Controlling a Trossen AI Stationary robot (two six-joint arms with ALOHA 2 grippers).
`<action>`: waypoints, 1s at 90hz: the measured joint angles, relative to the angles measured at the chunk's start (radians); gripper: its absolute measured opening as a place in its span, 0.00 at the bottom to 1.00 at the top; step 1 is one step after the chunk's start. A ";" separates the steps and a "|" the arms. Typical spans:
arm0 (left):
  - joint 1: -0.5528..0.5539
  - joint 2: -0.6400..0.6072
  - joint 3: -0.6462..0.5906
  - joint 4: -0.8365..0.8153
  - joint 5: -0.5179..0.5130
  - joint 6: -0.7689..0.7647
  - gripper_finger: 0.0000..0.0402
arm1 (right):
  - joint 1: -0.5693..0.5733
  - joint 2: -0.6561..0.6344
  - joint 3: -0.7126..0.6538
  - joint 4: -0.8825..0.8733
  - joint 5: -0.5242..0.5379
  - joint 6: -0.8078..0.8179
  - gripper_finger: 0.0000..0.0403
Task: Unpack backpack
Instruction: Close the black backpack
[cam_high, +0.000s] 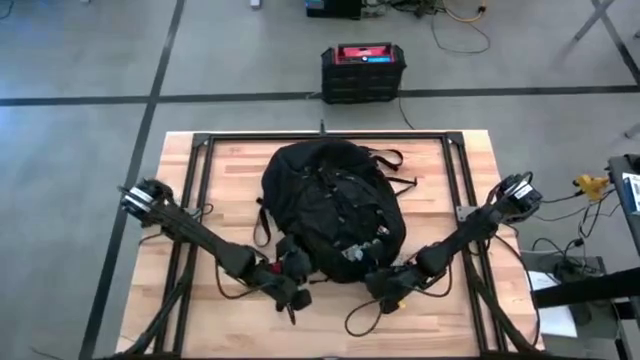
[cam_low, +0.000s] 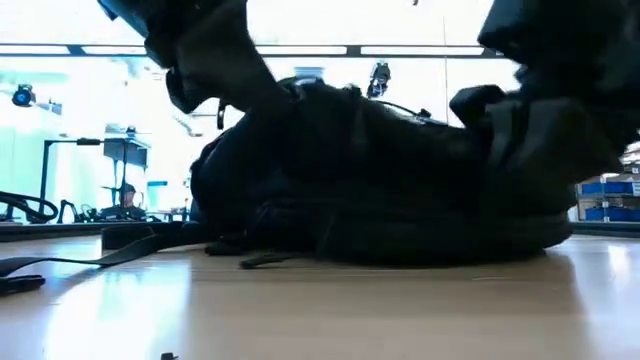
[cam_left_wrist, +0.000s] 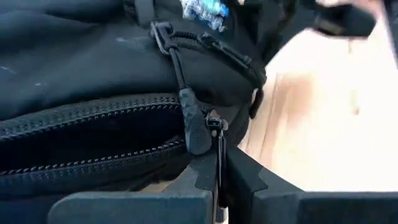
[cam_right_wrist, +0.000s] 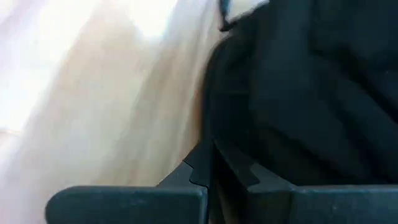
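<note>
**Both grippers pinched at the bag's near edge**

The rounded black fabric backpack (cam_high: 330, 208) sits mid-table (cam_high: 230, 330). Left gripper (cam_left_wrist: 217, 163), at its 7 o'clock, is clamped on a zipper pull (cam_left_wrist: 194, 124) beside ribbed zipper teeth. Right gripper (cam_right_wrist: 210, 163), at 5 o'clock, has its fingers together against the fabric.

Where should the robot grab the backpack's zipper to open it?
Best grab is probably the dark zipper pull on the backpack. It hangs loose off the end of the zipper track, so thin fingers can pinch it flat from both sides. The left gripper is right at it with fingers shut, coming from the bag's near edge. The right gripper is shut against the fabric.
</note>
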 joint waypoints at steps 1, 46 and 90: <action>0.000 0.002 0.000 0.006 0.000 0.001 0.00 | 0.001 -0.003 0.002 0.003 0.000 -0.004 0.00; 0.007 0.211 0.000 0.395 0.048 -0.093 0.00 | -0.007 -0.037 0.090 0.057 0.088 -0.200 0.00; 0.011 0.056 -0.002 0.209 0.245 -0.482 0.00 | -0.025 0.068 0.029 0.030 0.086 -0.009 0.00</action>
